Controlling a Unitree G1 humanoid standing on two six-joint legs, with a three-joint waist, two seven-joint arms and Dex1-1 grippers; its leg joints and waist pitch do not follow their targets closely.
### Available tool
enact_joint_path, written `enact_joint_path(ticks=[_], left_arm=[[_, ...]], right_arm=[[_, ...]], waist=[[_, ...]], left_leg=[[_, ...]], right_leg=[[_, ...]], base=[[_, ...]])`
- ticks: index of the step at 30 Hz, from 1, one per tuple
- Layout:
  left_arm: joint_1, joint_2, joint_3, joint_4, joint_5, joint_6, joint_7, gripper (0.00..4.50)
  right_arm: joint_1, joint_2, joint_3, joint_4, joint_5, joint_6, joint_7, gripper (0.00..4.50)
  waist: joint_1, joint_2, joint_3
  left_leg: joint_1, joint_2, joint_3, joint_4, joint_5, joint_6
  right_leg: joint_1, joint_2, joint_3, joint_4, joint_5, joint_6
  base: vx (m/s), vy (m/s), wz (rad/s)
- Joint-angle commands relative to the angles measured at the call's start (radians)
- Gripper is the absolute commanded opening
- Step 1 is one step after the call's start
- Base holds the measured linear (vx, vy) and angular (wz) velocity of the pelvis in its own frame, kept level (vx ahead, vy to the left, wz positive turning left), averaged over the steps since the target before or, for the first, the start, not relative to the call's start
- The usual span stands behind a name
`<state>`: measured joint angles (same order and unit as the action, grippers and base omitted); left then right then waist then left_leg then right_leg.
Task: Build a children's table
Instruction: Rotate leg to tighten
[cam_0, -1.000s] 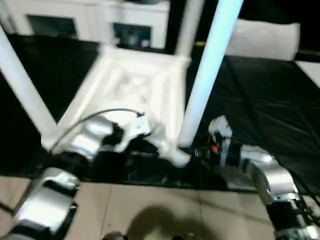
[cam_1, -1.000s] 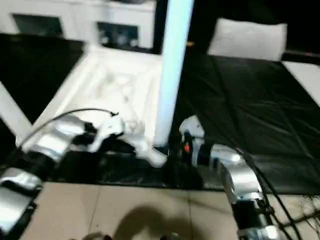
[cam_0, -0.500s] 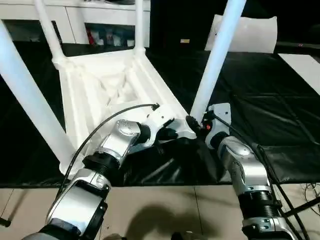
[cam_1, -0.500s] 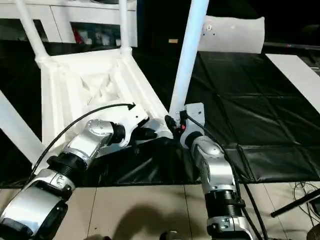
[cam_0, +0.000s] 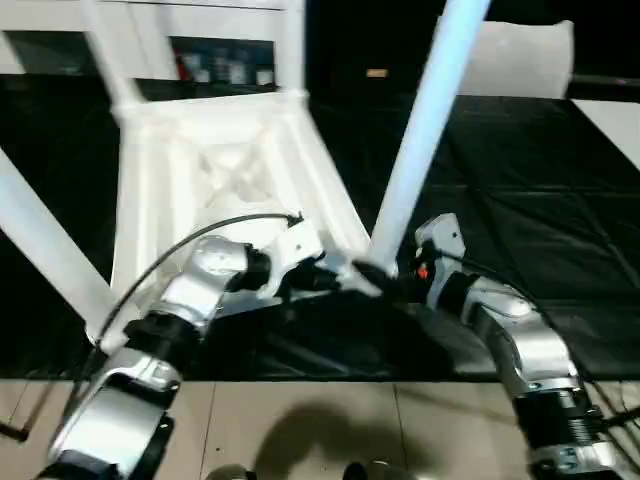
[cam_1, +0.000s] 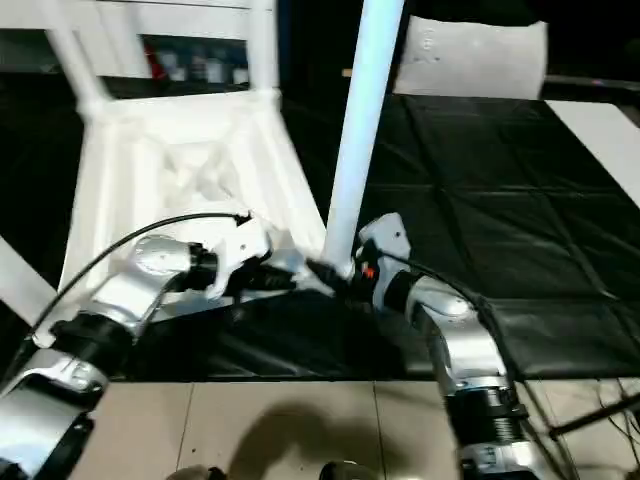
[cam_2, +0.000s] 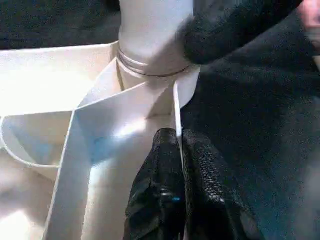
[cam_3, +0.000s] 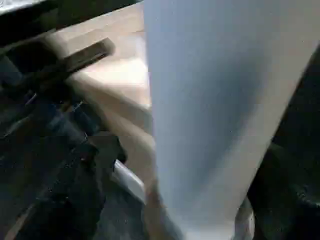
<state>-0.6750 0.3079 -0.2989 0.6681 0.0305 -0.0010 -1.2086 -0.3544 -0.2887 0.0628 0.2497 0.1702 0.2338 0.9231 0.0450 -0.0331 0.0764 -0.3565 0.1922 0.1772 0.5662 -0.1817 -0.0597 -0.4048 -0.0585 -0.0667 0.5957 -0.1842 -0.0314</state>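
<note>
From the head camera I look down over two silver forearms at a white plastic tabletop (cam_0: 225, 175) lying upside down on a black-covered work table (cam_0: 520, 200), its ribbed underside facing up. The end nearest me appears slightly raised off the covering. Four white legs stand up from its corner sockets: a near right leg (cam_0: 420, 130) rising steeply between my two arms, a near left leg (cam_0: 40, 245) slanting up toward the left edge of the view, and two far legs (cam_0: 110, 50) at the back corners.

My left gripper (cam_2: 181, 165) is at the near right corner of the tabletop. In the left wrist view its two black fingers (cam_2: 207, 185) are pinched together on the thin upright rim of the tabletop, one finger on each side of the rim, just below the round socket (cam_2: 155, 75) that holds the near right leg.

My right gripper (cam_0: 385, 280) is at the base of that same leg, touching or just beside the socket from the right. In the right wrist view the leg fills the middle of the frame, very close, and these fingers are parted.

Behind the table stand white cabinets with glass doors (cam_0: 225, 60). A pale cushion-like object (cam_0: 520, 60) lies on the black covering at the far right. Tan floor tiles (cam_0: 300, 430) show nearest me.
</note>
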Motion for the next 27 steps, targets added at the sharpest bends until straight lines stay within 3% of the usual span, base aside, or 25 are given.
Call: enact_joint_path(ticks=[1,8,12,19,27], left_arm=[[0.017,-0.012,-0.033,-0.027,-0.042,-0.033,-0.093,0.00],[0.001,0.046,-0.076,-0.007,-0.024,-0.096,-0.251,0.00],[-0.018,0.071,-0.099,0.011,-0.019,-0.128,-0.334,0.00],[-0.043,0.081,-0.115,0.032,-0.014,-0.155,-0.396,0.00],[-0.066,0.090,-0.142,0.059,-0.026,-0.178,-0.406,0.00]], right_arm=[[-0.009,-0.023,0.023,-0.008,0.021,-0.029,0.089,3.98],[-0.019,-0.123,0.081,-0.005,0.066,-0.042,0.341,3.98],[-0.037,-0.157,0.115,0.009,0.087,-0.027,0.442,3.61],[-0.055,-0.179,0.146,0.038,0.081,-0.040,0.514,3.05],[-0.068,-0.182,0.157,0.055,0.089,-0.043,0.546,2.32]], waist=[[0.002,-0.006,-0.071],[0.021,-0.010,-0.068],[0.031,-0.012,-0.067],[0.046,-0.014,-0.067],[0.047,-0.016,-0.063]], left_leg=[[0.007,0.044,-0.004,-0.045,-0.071,0.123],[0.008,0.049,-0.002,-0.046,-0.111,0.105],[0.007,0.049,-0.002,-0.045,-0.126,0.088],[0.009,0.048,-0.001,-0.043,-0.113,0.080],[0.006,0.048,-0.003,-0.044,-0.140,0.064]], right_leg=[[0.061,-0.084,0.057,-0.049,-0.022,-0.256],[0.059,-0.086,0.054,-0.052,-0.099,-0.246],[0.058,-0.088,0.054,-0.054,-0.148,-0.229],[0.055,-0.086,0.054,-0.050,-0.128,-0.234],[0.055,-0.089,0.054,-0.053,-0.174,-0.224]], base=[[0.000,0.000,0.00],[0.000,0.000,0.00],[0.000,0.000,0.00],[0.000,0.000,0.00],[0.000,0.000,0.00]])
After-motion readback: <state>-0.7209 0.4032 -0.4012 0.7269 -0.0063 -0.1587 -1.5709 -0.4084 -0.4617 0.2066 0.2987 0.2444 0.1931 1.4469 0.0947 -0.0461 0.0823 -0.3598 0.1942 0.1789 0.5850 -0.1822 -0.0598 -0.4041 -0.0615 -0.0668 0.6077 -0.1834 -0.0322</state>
